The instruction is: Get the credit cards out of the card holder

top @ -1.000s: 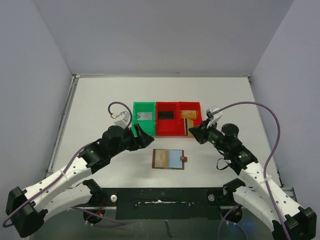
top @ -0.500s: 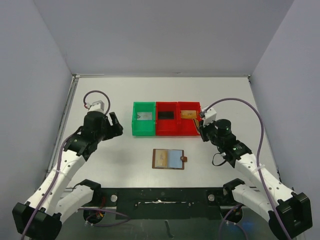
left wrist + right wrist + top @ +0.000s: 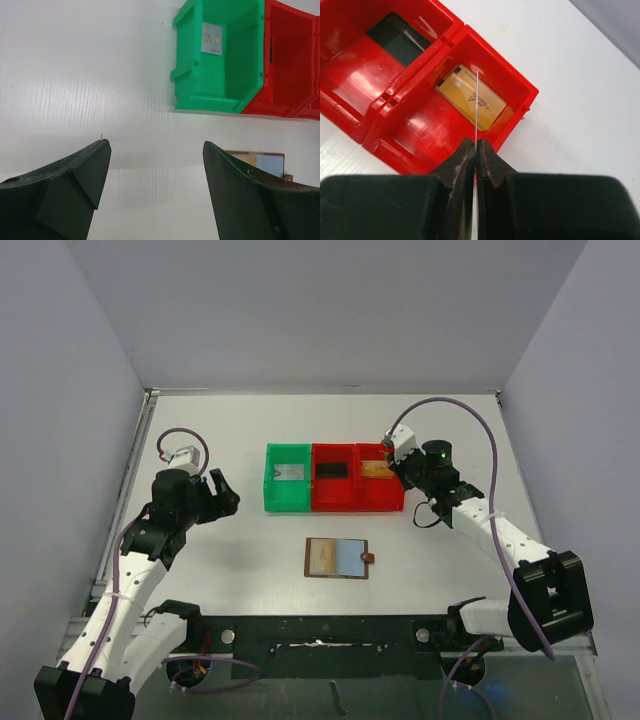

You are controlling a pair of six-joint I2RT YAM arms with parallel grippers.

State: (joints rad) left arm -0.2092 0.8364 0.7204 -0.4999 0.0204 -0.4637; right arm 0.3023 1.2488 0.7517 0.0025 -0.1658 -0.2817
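Note:
The brown card holder (image 3: 337, 558) lies open and flat on the table between the arms; its corner shows past my left fingers (image 3: 261, 159). My right gripper (image 3: 393, 471) (image 3: 475, 142) is shut on a thin credit card (image 3: 476, 107) held edge-on above the right red bin (image 3: 420, 130). A gold card (image 3: 465, 92) lies flat in that bin. My left gripper (image 3: 222, 492) (image 3: 156, 145) stands open with nothing between its fingers, over bare table left of the green bin (image 3: 210, 102). A pale card (image 3: 212, 38) lies in the green bin.
Three bins stand in a row behind the holder: green (image 3: 288, 502), middle red (image 3: 335, 502) and right red (image 3: 378, 502). A dark card (image 3: 395, 32) lies in the middle red bin. Grey walls close in the table on both sides.
My left arm has pulled back to the left, away from the green bin. My right gripper has carried its card lower over the right red bin.

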